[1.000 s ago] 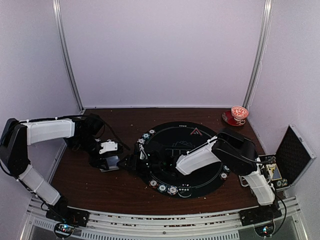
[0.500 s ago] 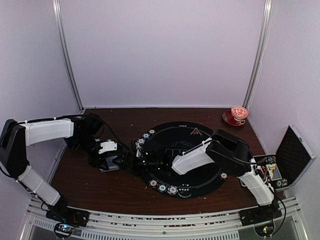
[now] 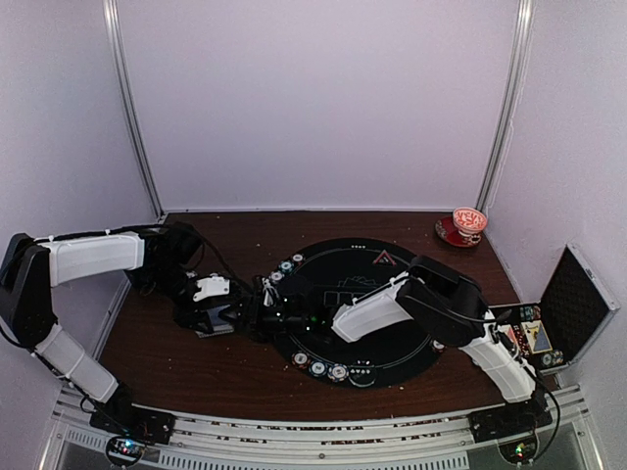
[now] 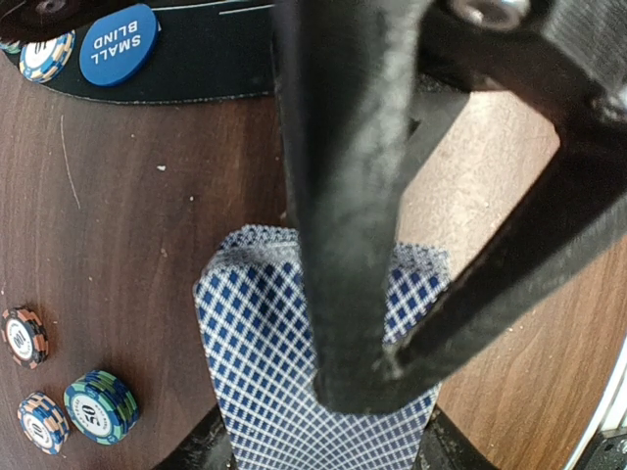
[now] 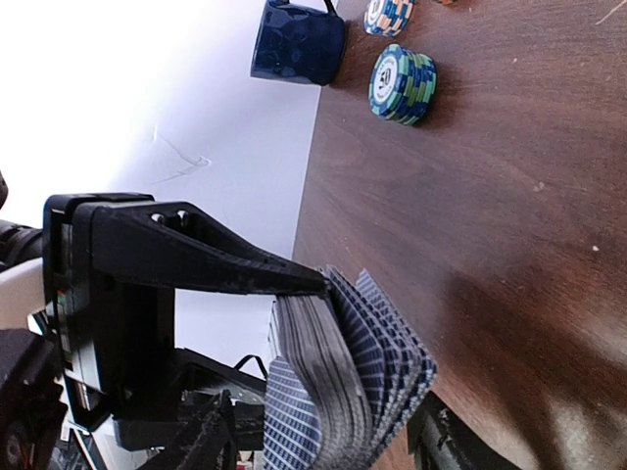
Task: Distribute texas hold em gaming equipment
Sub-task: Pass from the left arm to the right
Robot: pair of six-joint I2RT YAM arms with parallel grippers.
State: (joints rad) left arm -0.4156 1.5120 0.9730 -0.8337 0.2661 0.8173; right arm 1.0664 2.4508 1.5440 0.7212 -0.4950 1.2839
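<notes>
- The left fingers point(image 4: 206, 455) pinch the deck of cards point(image 4: 260, 382) by its sides and hold it over the desk point(image 4: 147, 225), beside the round black mat point(image 3: 392, 348). In the right wrist view the cards are fanned a little.
- The right fingers point(image 4: 343, 196) lie across the top of the deck. Whether they are spread or already nip a card, I cannot tell.
- I judge that the step in hand is to take one card off the deck for dealing. It is best to catch only the top card at its free end, press lightly, and slide it outward along the deck.
- The left grip should be firm, otherwise the fanned cards may slip out together.
- The chips point(image 4: 98, 406) and the small blind disc point(image 4: 118, 44) lie near, so the card should be carried above them.
</notes>
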